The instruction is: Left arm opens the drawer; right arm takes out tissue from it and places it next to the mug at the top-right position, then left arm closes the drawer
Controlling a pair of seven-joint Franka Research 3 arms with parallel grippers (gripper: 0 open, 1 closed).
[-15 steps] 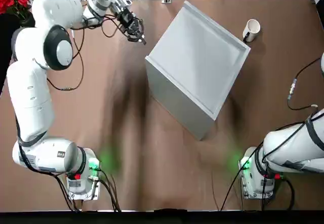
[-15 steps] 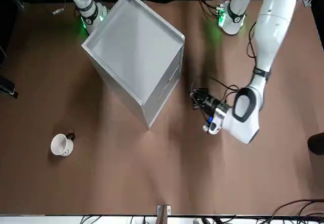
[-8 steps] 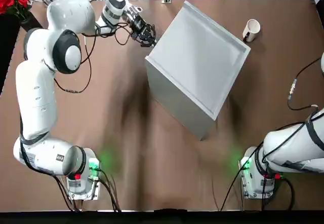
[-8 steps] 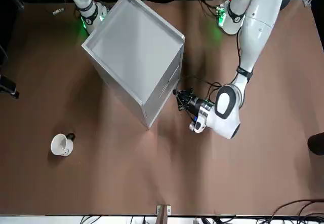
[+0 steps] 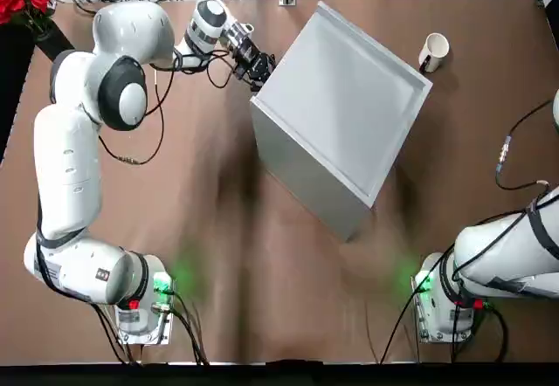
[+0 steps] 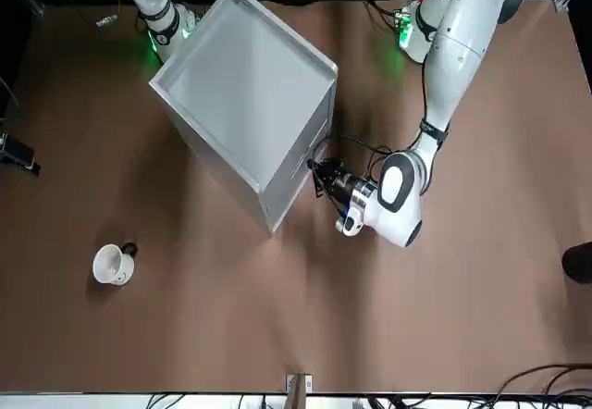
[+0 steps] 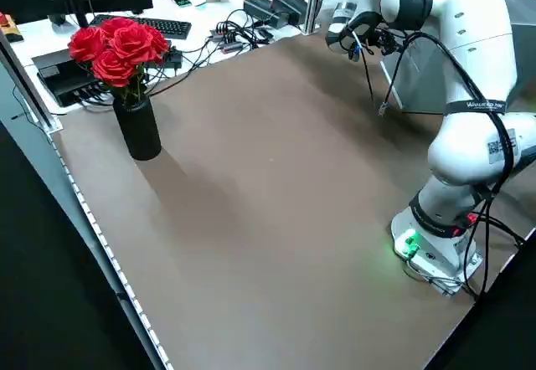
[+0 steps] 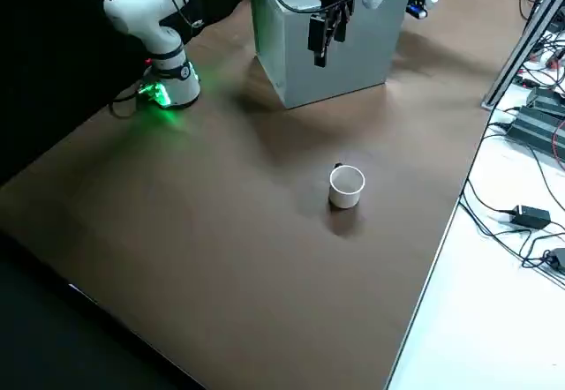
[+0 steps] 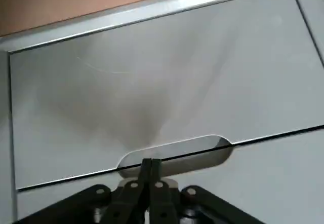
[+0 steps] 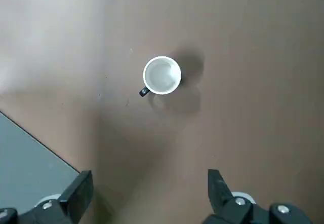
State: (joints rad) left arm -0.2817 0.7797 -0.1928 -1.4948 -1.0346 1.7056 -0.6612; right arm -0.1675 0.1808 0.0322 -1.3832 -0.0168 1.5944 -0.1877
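At the cabinet's (image 5: 341,106) drawer side: left claw (image 9: 151,164), fingers clenched together with nothing between them, right at the cutout slot (image 9: 174,155) on the lower edge of the upper drawer's front (image 9: 167,82). Drawer shut, front flush in its frame; can't tell if the tips touch it. Mug (image 5: 434,51) upright on the table (image 5: 262,316), apart from the cabinet, on its other side, by the far edge. Right claw (image 10: 151,183) released, fingers wide apart, up above the table on the mug's side. Tissue not visible anywhere.
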